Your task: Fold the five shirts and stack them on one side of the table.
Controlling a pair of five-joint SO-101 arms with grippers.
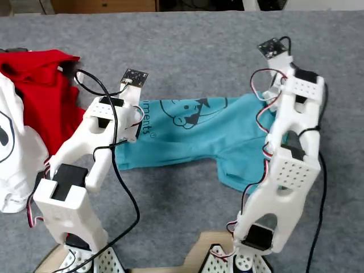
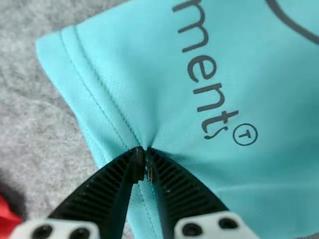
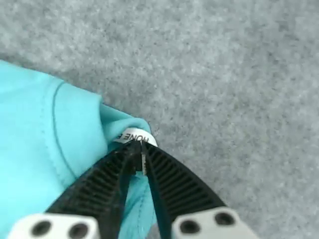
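The teal shirt [image 1: 193, 133] is being folded. It lies spread mid-table with 2 grips on it. The left gripper [image 2: 143, 159] is clamped on the hem at the shirt's left end, beside the print. The right gripper [image 3: 141, 155] is pinched on the edge by the white label [image 3: 135, 135] at the right end. Next, I judge, the left grip should stay still while the right gripper moves a little outward and then opens, leaving the shirt lying in place. The wrist views prove the 2 pinches. The high view adds the shirt's whole lie, and the red shirt [image 1: 42, 91] and white shirt [image 1: 14, 153] heaped at the left of the grey table [image 1: 187, 51].
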